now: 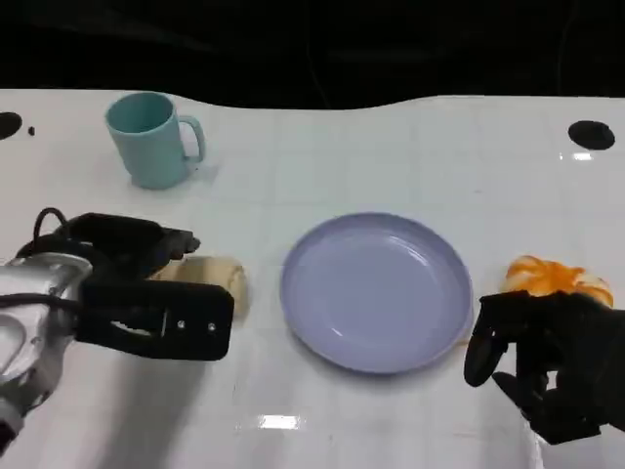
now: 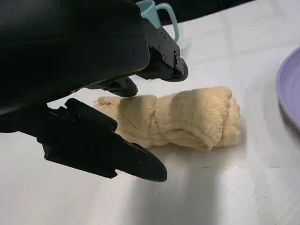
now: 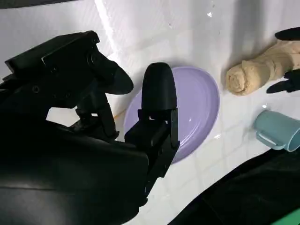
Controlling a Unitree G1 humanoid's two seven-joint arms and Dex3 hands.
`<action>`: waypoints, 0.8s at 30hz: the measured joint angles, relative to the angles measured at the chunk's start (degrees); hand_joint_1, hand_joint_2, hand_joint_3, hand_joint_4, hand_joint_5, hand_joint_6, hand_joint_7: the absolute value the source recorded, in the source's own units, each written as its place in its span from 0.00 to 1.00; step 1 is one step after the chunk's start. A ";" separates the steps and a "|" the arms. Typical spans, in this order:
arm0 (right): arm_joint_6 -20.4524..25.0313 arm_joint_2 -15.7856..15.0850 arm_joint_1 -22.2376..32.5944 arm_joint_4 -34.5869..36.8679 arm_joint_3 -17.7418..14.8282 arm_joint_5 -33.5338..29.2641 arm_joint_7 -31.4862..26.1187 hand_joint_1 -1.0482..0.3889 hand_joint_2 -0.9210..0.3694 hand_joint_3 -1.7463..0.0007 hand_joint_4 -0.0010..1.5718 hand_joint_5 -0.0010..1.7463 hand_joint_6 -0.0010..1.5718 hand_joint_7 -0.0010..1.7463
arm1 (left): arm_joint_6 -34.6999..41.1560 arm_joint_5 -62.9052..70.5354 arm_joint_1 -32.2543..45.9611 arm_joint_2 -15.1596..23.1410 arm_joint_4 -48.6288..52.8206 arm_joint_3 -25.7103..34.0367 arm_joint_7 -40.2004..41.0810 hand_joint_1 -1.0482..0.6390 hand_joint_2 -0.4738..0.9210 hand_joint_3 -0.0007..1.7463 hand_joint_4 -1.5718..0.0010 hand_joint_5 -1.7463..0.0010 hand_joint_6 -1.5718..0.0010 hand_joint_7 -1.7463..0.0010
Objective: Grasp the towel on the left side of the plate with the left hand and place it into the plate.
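While hovering spread wide around the rolled towel point(image 2: 178, 119), left hand point(image 1: 146, 288) not gripping yet, so looks like pre-grasp. Towel on table just left of the plate point(image 1: 376, 293). Next up: close, lift, carry right.

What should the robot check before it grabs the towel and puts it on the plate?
1. Left hand open around the towel, fingers either side: ok.
2. Towel already gripped: not ok, fingers look apart from it.
3. Towel rolled in one piece: ok.
4. Plate bare, room for the towel: ok.
5. Mug away from the path: ok.
6. Right hand off the plate: ok, beside its rim.
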 measured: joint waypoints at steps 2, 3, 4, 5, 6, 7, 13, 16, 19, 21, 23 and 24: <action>0.05 0.07 0.07 -0.17 0.01 -0.01 -0.03 0.74 0.26 0.39 0.45 1.00 0.44 0.81 | -1.13 0.66 -1.44 -1.23 4.43 -0.88 1.25 0.29 0.99 0.00 0.74 0.93 0.78 0.99; 0.07 0.10 0.10 -0.21 0.01 0.00 -0.04 0.74 0.26 0.39 0.45 1.00 0.44 0.81 | -1.73 0.89 -2.27 -1.79 6.51 -1.34 2.08 0.29 0.99 0.01 0.73 0.93 0.77 0.99; 0.10 0.11 0.13 -0.23 0.01 -0.01 -0.04 0.74 0.26 0.39 0.45 1.00 0.44 0.81 | -2.48 1.12 -3.33 -2.48 8.82 -1.66 3.18 0.30 1.00 0.01 0.72 0.93 0.75 0.99; 0.13 0.14 0.17 -0.27 0.01 -0.01 -0.05 0.74 0.26 0.39 0.45 1.00 0.44 0.81 | -3.15 1.22 -4.60 -3.35 11.61 -2.03 4.72 0.31 1.00 0.03 0.71 0.93 0.74 0.98; 0.14 0.15 0.18 -0.33 0.03 0.00 -0.05 0.74 0.26 0.39 0.45 1.00 0.44 0.81 | -3.77 1.30 -5.54 -4.17 14.40 -2.31 6.33 0.31 1.00 0.04 0.69 0.93 0.72 0.98; 0.14 0.14 0.23 -0.38 0.02 -0.03 -0.05 0.74 0.26 0.39 0.45 1.00 0.44 0.81 | -4.33 1.32 -6.41 -4.95 17.15 -2.56 7.77 0.32 1.00 0.06 0.67 0.93 0.70 0.97; 1.01 0.15 0.36 -0.89 0.02 -0.05 -0.04 0.73 0.27 0.39 0.45 0.99 0.44 0.81 | -6.54 -0.06 -10.72 -8.61 30.62 -2.73 12.91 0.40 1.00 0.12 0.61 0.55 0.50 0.76; 1.19 0.15 0.37 -0.96 0.01 -0.02 -0.04 0.74 0.26 0.40 0.45 0.99 0.44 0.81 | -9.02 -0.05 -10.72 -8.91 33.04 -2.83 16.32 0.45 1.00 0.12 0.53 0.48 0.44 0.72; 1.18 0.15 0.36 -0.99 0.01 0.00 -0.04 0.74 0.26 0.40 0.45 0.99 0.44 0.81 | -11.39 -0.08 -10.12 -8.89 33.53 -2.61 21.41 0.51 1.00 0.14 0.38 0.15 0.45 0.40; 1.09 0.14 0.37 -1.00 0.00 0.01 -0.03 0.74 0.26 0.39 0.45 0.99 0.44 0.81 | -12.70 -0.33 -8.97 -8.90 33.21 -2.03 25.22 0.52 0.99 0.17 0.41 0.04 0.51 0.18; 1.02 0.13 0.44 -1.01 -0.02 0.01 -0.03 0.74 0.26 0.40 0.45 0.99 0.44 0.81 | -13.54 -0.94 -7.85 -9.03 32.67 -1.73 28.07 0.51 0.98 0.21 0.44 0.01 0.56 0.07; 1.03 0.12 0.46 -1.04 -0.02 0.02 -0.03 0.74 0.26 0.40 0.45 0.99 0.44 0.81 | -13.59 -1.14 -7.34 -9.13 32.25 -1.46 29.16 0.51 0.94 0.27 0.45 0.00 0.59 0.03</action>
